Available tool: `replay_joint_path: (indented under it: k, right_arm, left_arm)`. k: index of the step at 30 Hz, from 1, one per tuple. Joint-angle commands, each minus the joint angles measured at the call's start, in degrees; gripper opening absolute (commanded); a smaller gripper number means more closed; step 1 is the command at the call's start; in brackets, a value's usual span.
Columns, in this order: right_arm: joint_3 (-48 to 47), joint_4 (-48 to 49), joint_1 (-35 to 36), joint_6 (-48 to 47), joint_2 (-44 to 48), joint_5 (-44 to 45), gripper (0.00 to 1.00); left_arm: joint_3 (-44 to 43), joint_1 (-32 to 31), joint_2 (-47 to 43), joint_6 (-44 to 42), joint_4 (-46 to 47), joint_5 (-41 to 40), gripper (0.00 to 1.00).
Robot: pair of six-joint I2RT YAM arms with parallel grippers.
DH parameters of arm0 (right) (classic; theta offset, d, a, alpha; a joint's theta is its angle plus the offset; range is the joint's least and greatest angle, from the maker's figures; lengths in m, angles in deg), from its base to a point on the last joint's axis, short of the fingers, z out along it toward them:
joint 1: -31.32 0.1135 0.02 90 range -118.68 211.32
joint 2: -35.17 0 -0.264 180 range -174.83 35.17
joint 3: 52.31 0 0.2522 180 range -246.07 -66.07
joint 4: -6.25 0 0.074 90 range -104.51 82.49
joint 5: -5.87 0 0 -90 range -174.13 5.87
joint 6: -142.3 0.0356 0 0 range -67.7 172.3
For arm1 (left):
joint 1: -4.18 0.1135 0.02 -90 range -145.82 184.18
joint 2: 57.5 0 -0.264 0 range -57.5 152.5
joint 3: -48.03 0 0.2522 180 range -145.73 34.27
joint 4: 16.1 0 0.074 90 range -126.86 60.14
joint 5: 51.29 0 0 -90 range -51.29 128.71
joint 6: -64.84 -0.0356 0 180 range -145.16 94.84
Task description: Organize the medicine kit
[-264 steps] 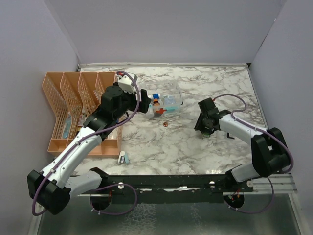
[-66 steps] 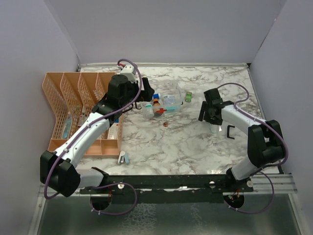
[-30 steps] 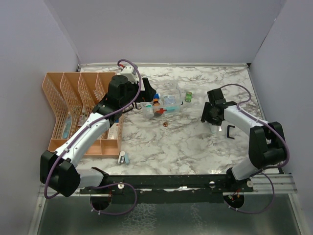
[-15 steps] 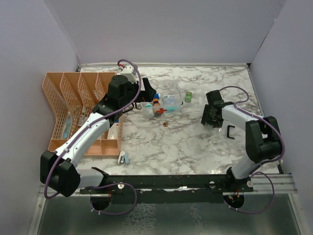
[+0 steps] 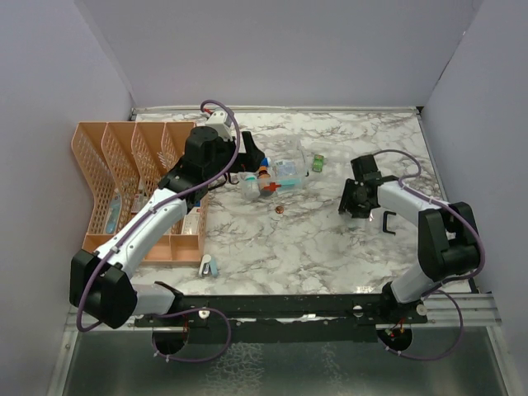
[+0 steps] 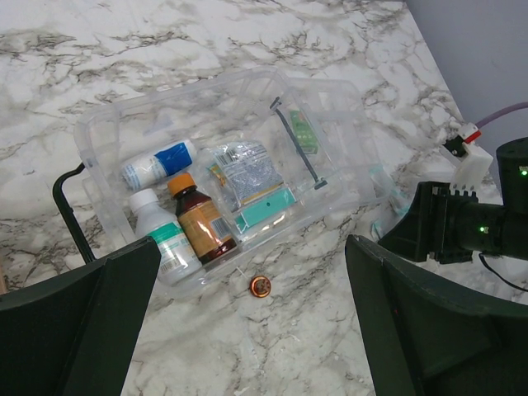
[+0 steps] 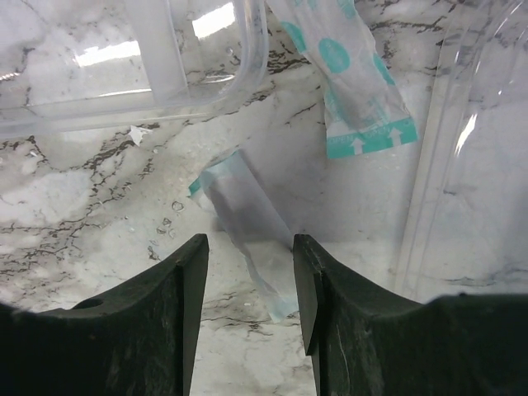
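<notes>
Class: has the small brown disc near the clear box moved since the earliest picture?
No. The brown disc lies at the same spot, just in front of the clear box.

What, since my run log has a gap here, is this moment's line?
left claw: open, above kit | right claw: open, straddling packet on table

On the white marble-patterned table [image 5: 330, 247], the orange plastic lattice desk organizer [image 5: 124, 186] stands at 9 o'clock. The small clear plastic rectangular medicine kit [image 5: 295, 155] lies towards 12 o'clock. Inside the kit, a brown bottle with an orange cap [image 6: 200, 219] has a white plastic bottle [image 6: 163, 239] at its 9 o'clock and a flat teal packet [image 6: 264, 206] at its 3 o'clock. A small round copper disc [image 5: 279, 209] sits on the table at the kit's 6 o'clock, apart from it. A small green packet [image 5: 317, 162] lies just beside the kit at 3 o'clock. A white and blue clip [image 5: 207, 265] lies at the organizer's 5 o'clock.
</notes>
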Motion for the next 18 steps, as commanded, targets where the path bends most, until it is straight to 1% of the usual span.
replay_joint_path:
  k: [1, 6, 10, 18]
  right_arm:
    - [-3.1, -1.8, 0.1, -2.7, 1.4, 3.1, 0.46]
    - [-3.9, -2.0, 0.1, -7.2, -0.2, 2.1, 0.48]
    - [-4.1, -3.2, 0.1, -8.2, -2.8, 1.5, 0.48]
    - [-4.5, -4.0, 0.0, -12.5, -7.1, -6.2, 0.46]
  left_arm:
    - [-0.3, 0.2, 0.6, 0.7, 2.1, 1.6, 0.98]
    - [-0.3, 0.2, 0.6, 0.7, 2.0, 1.6, 0.98]
    - [-0.4, 0.2, 0.8, 0.5, 2.1, 1.6, 0.98]
    - [-0.4, 0.2, 1.4, -0.2, 2.0, 1.7, 0.98]
